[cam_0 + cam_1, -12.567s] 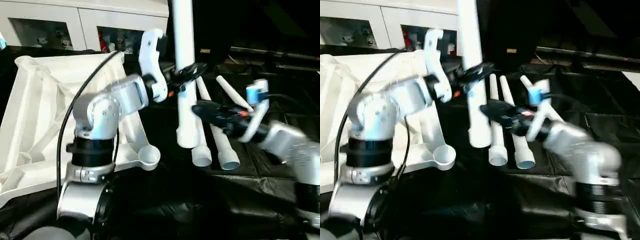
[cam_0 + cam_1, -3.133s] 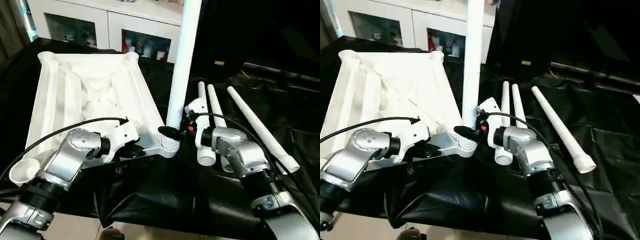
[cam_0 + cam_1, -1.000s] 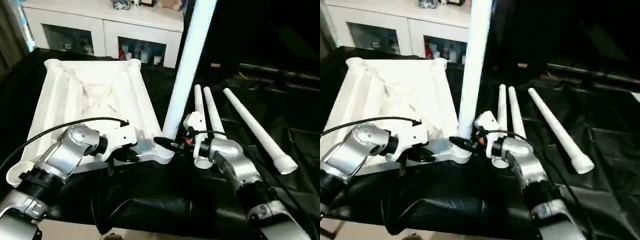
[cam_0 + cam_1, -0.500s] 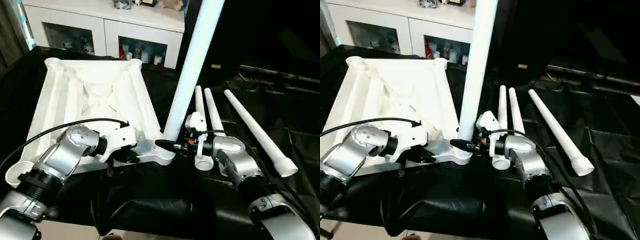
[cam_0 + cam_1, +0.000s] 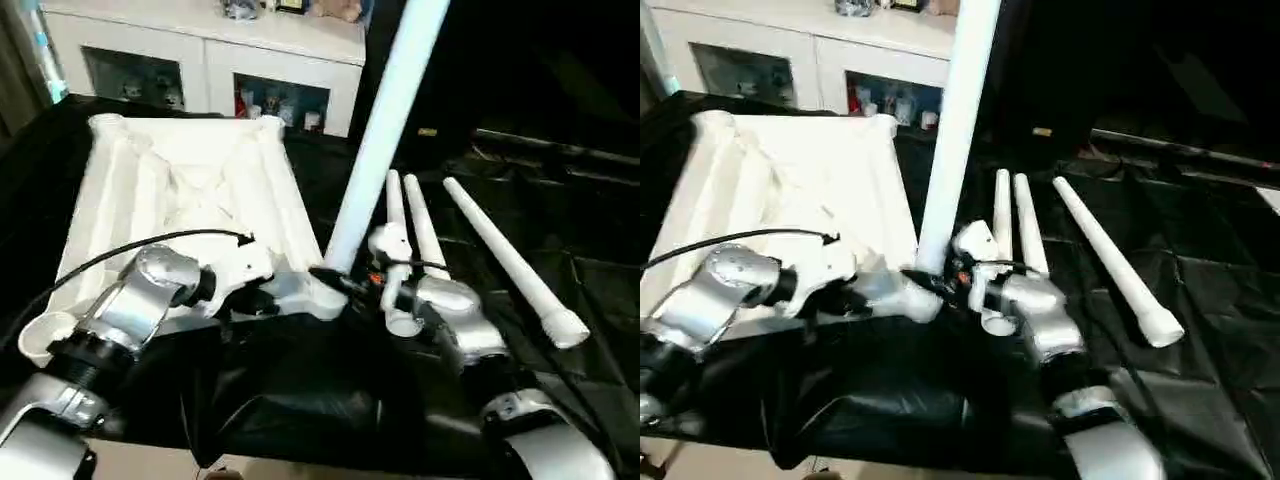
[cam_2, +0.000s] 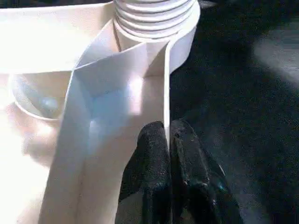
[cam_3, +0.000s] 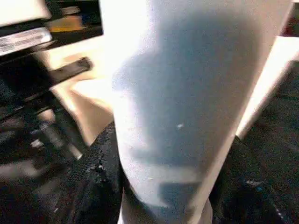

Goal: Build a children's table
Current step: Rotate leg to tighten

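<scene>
At the near right corner of the upturned tabletop, the left gripper pinches the rim while the right gripper clasps the leaning leg; best straighten it before twisting.

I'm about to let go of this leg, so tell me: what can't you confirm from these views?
- How deep the upright leg sits in its corner socket: both head views, right tool covers the joint.
- The leg's top end: cut off by the head views' upper edge.
- Near-left socket: partly behind the left forearm.
- Contents of the cabinet: too small.
</scene>
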`<state>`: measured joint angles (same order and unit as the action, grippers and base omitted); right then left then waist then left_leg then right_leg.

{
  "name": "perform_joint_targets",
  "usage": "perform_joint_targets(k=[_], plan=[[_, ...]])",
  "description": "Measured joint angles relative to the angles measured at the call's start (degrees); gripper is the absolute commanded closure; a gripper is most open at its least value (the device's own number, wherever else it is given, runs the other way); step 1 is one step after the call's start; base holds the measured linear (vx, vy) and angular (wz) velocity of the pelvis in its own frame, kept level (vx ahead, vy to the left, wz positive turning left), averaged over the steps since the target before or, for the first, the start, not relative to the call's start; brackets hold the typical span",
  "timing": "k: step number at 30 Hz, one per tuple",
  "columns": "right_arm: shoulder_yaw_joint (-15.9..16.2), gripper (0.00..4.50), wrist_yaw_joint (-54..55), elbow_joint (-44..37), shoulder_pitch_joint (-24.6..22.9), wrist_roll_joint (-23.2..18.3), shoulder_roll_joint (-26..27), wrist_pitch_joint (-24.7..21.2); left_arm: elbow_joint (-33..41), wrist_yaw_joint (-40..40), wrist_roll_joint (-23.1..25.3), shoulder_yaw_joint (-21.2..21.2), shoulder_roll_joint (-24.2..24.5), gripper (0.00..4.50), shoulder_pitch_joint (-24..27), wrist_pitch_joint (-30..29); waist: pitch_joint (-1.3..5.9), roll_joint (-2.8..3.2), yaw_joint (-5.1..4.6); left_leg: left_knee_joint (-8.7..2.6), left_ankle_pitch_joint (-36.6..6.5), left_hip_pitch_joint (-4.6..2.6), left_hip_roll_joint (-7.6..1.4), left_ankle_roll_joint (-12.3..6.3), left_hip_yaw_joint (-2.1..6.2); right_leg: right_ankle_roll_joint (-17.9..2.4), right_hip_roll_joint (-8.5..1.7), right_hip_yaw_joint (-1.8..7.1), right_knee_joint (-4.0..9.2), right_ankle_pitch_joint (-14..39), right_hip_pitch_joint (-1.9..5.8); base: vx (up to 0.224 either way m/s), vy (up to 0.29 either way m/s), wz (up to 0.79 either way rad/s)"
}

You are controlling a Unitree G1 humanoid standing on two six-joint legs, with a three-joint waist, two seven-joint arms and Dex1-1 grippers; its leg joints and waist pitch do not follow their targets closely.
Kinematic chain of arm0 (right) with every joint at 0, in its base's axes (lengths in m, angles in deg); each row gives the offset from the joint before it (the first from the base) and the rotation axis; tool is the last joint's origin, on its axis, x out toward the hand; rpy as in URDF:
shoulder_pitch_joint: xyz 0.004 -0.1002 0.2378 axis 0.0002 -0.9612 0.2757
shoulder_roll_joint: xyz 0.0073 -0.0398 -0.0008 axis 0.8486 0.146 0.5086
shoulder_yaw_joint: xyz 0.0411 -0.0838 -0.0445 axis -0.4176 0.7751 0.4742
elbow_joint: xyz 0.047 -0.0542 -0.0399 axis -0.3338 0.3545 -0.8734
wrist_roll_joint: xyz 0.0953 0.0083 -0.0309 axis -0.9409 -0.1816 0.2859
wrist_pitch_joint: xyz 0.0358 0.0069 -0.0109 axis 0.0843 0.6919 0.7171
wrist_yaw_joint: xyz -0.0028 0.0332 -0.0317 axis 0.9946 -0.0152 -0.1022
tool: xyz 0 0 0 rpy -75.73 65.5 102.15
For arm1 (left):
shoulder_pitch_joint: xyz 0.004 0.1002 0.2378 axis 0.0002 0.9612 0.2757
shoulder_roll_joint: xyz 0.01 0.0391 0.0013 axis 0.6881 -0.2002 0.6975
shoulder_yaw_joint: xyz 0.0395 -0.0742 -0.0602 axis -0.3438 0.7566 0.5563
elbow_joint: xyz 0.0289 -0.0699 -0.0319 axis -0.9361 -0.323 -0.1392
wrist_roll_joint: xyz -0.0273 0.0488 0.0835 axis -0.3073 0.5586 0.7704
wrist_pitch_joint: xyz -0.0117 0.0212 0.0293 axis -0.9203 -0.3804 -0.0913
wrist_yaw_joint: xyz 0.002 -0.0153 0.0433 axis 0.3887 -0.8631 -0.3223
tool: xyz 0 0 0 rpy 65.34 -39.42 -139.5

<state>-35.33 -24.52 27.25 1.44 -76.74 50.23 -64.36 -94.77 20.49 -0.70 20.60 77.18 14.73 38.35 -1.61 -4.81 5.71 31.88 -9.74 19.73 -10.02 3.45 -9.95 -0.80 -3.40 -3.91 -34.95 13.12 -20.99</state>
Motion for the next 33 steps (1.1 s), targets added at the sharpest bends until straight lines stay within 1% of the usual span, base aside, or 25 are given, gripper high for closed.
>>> perform_joint_targets(k=[2, 3, 5, 6, 7, 8, 9, 10, 11, 12, 13, 14, 15, 16, 17, 18, 19, 20, 21, 22, 24, 33], plan=[[-0.1, 2.59, 5.5, 1.2, 0.8, 0.8, 1.7, 0.3, -0.1, -1.7, 0.6, 0.3, -0.7, 4.5, -0.2, -1.3, -0.03, 0.03, -0.55, 0.01, 0.0, -0.07, 0.01, 0.0, 0.11, 0.0, -0.01, -0.08, 0.14, 0.0, -0.02, 0.0, 0.0, 0.0], [-0.3, 2.59, 9.7, 2.5, 1.6, 1.5, 3.3, 0.4, -0.3, -3.1, 1.1, 0.6, -1.1, 4.5, -0.3, -2.4, -0.09, 0.13, -0.74, 0.0, 0.0, -0.22, 0.02, 0.01, 0.2, 0.0, -0.01, -0.13, 0.24, 0.0, -0.01, 0.0, 0.0, 0.0], [-1.3, 2.59, 18.2, 5.5, 4.0, 2.3, 6.3, 0.0, -1.2, -6.1, 1.7, 1.2, -2.7, 4.5, -0.9, -4.7, -0.27, 0.45, -1.13, -0.06, 0.0, -0.41, 0.04, 0.03, 0.64, 0.0, -0.02, -0.55, 0.76, 0.0, 0.14, -0.023, 0.014, -0.11], [-2.2, 2.59, 23.5, 7.4, 5.7, 2.6, 7.8, -0.9, -2.0, -8.1, 2.4, 1.3, -3.9, 4.5, -2.0, -6.6, -0.49, 0.79, -1.37, -0.06, 0.0, -0.32, 0.07, 0.04, 1.35, 0.0, -0.08, -1.41, 1.4, 0.1, 0.34, -0.062, 0.036, -0.2], [-2.4, 2.59, 26.1, 8.3, 6.6, 2.6, 8.5, -1.5, -2.1, -9.3, 2.7, 1.4, -4.6, 4.5, -2.3, -7.7, -0.65, 1.04, -1.45, -0.25, -0.1, -0.3, 0.03, 0.09, 1.74, 0.0, -0.08, -1.99, 1.99, 0.1, 0.56, -0.062, 0.036, -0.2], [-3.3, 2.59, 28.7, 9.3, 7.6, 2.6, 9.5, -2.1, -2.1, -10.7, 2.8, 1.9, -6.0, 4.5, -2.5, -9.4, -0.75, 1.21, -1.49, -0.48, -0.1, -0.31, 0.01, 0.11, 1.91, -0.3, -0.11, -2.38, 2.22, 0.5, 1.02, 0.0, 0.0, 0.0], [-4.4, 2.59, 32.2, 10.4, 8.8, 2.5, 10.7, -3.2, -2.2, -13.1, 3.1, 2.2, -7.8, 4.5, -2.9, -11.8, -0.92, 1.42, -1.16, -0.89, -0.1, 0.02, -0.06, 0.11, 1.79, -0.9, -0.1, -2.57, 1.09, 1.7, 1.12, -0.112, 0.021, 0.01], [-5.4, 2.59, 34.2, 10.9, 9.5, 2.2, 11.0, -3.5, -2.3, -15.1, 3.6, 2.3, -9.5, 4.5, -3.4, -13.7, -0.89, 0.9, -0.17, -1.31, -0.1, 0.03, -0.11, 0.11, 0.27, -2.3, -0.29, -2.31, -2.35, 3.6, 0.64, -0.112, 0.021, 0.01], [-6.5, 2.59, 35.8, 11.0, 9.7, 1.9, 10.8, -3.5, -2.1, -17.3, 4.3, 2.3, -11.3, 4.5, -3.7, -15.2, -0.7, -0.36, 0.76, -1.7, -0.1, 0.09, -0.22, 0.11, -1.78, -2.6, -0.63, -0.64, -5.34, 5.4, 0.89, -0.097, -0.051, 0.31], [-7.0, 2.59, 37.0, 11.5, 10.4, 1.7, 11.0, -3.7, -1.0, -18.5, 4.7, 2.7, -12.4, 4.5, -3.6, -16.3, -0.26, -2.88, 1.38, -0.6, -0.5, -0.34, -0.03, 0.75, -3.49, -0.2, -1.26, 1.37, -5.16, 5.9, -0.26, 0.029, -0.123, 0.1], [-7.0, 2.59, 37.9, 11.8, 11.1, 1.7, 11.1, -4.2, 0.3, -19.1, 4.7, 3.0, -13.0, 4.5, -3.4, -18.0, -0.51, -1.49, 2.42, 2.72, -2.7, -0.04, -0.09, 0.27, -0.23, 0.0, -0.97, 1.13, -5.37, 5.7, -0.22, 0.029, -0.123, 0.1], [-7.2, 2.59, 38.5, 12.0, 11.4, 1.8, 11.1, -4.4, 1.0, -19.4, 4.7, 3.0, -13.8, 4.5, -3.0, -19.3, 0.01, -0.66, 2.93, 4.11, -2.7, -0.66, 0.31, 0.17, 2.66, 0.1, -0.56, 0.75, -5.1, 5.5, -0.05, 0.101, -0.039, -0.38], [-7.6, 2.59, 39.4, 12.1, 11.8, 1.8, 11.2, -4.4, 2.1, -20.3, 4.7, 3.1, -14.6, 4.5, -2.7, -20.9, 0.23, 0.35, 2.73, 3.18, -3.0, -0.7, 0.13, 2.42, 3.37, 0.1, -0.41, 0.02, -4.63, 4.6, -0.15, 0.055, 0.033, -0.08], [-7.8, 2.59, 39.8, 12.3, 11.9, 1.8, 11.2, -4.4, 2.4, -20.8, 4.7, 3.1, -14.9, 4.5, -2.6, -21.3, 0.17, 0.34, 2.55, 2.84, -2.7, -0.93, -0.05, 2.53, 2.78, 0.0, -0.22, 0.36, -4.1, 3.4, -0.56, 0.055, 0.033, -0.08], [-7.9, 2.59, 40.3, 13.0, 12.1, 1.9, 11.2, -4.4, 2.8, -21.4, 4.7, 3.0, -15.2, 4.5, -2.5, -22.0, 0.33, -0.26, 2.0, 2.36, -2.3, -1.05, -0.21, 2.37, 2.08, -0.4, 0.01, 0.98, -3.73, 2.0, -0.57, -0.059, -0.002, 0.24], [-7.9, 2.59, 40.6, 13.5, 12.4, 2.1, 11.3, -4.4, 2.9, -22.0, 4.7, 3.0, -15.3, 4.5, -2.5, -22.5, 0.27, -0.29, 1.81, 2.31, -2.4, -1.07, -0.5, 2.39, 1.82, -0.5, 0.16, 0.99, -3.39, 1.8, -0.35, 0.0, 0.0, 0.0], [-7.9, 2.59, 40.7, 13.6, 12.6, 2.1, 11.3, -4.4, 2.9, -22.2, 4.8, 3.0, -15.4, 4.5, -2.5, -22.7, 0.24, -0.18, 1.72, 2.11, -2.4, -1.14, -0.54, 2.39, 1.76, -0.5, 0.18, 0.95, -3.02, 1.7, -0.2, 0.0, 0.0, 0.0], [-7.9, 2.59, 40.8, 13.7, 12.7, 2.4, 11.3, -4.4, 2.9, -22.5, 4.8, 3.0, -15.6, 4.5, -2.5, -23.0, 0.2, -0.13, 1.5, 1.73, -2.4, -1.3, -0.53, 2.37, 1.62, -0.3, 0.17, 0.96, -2.67, 1.8, -0.1, 0.0, 0.0, 0.0], [-7.9, 2.59, 40.8, 13.8, 12.7, 2.6, 11.3, -4.4, 2.9, -22.9, 4.8, 3.0, -15.8, 4.5, -2.5, -23.4, 0.2, -0.13, 1.29, 1.1, -2.4, -1.48, -0.51, 2.37, 1.46, -0.2, 0.16, 1.0, -2.14, 1.8, 0.05, 0.0, 0.0, 0.0], [-7.9, 2.59, 40.8, 13.8, 12.8, 2.7, 11.3, -4.4, 2.9, -23.0, 4.8, 3.1, -15.9, 4.5, -2.5, -23.7, 0.23, -0.17, 1.2, 0.7, -2.4, -1.55, -0.43, 2.37, 1.39, -0.1, 0.14, 1.04, -1.85, 1.8, 0.09, 0.0, 0.0, 0.0], [-7.9, 2.59, 40.8, 13.9, 12.9, 2.8, 11.3, -4.4, 3.0, -23.1, 4.8, 3.1, -15.9, 4.5, -2.6, -23.9, 0.23, -0.17, 1.13, 0.26, -2.4, -1.56, -0.35, 2.37, 1.32, -0.1, 0.13, 1.09, -1.64, 1.8, 0.08, 0.0, 0.0, 0.0], [-8.0, 2.59, 40.5, 14.3, 13.5, 3.9, 11.3, -4.4, 3.4, -23.3, 4.8, 3.2, -15.8, 4.5, -2.6, -24.2, 0.24, -0.18, 0.86, -0.1, -2.4, -1.31, -0.35, 2.38, 1.26, -0.1, 0.13, 1.12, -1.51, 1.8, 0.08, 0.0, 0.0, 0.0]])
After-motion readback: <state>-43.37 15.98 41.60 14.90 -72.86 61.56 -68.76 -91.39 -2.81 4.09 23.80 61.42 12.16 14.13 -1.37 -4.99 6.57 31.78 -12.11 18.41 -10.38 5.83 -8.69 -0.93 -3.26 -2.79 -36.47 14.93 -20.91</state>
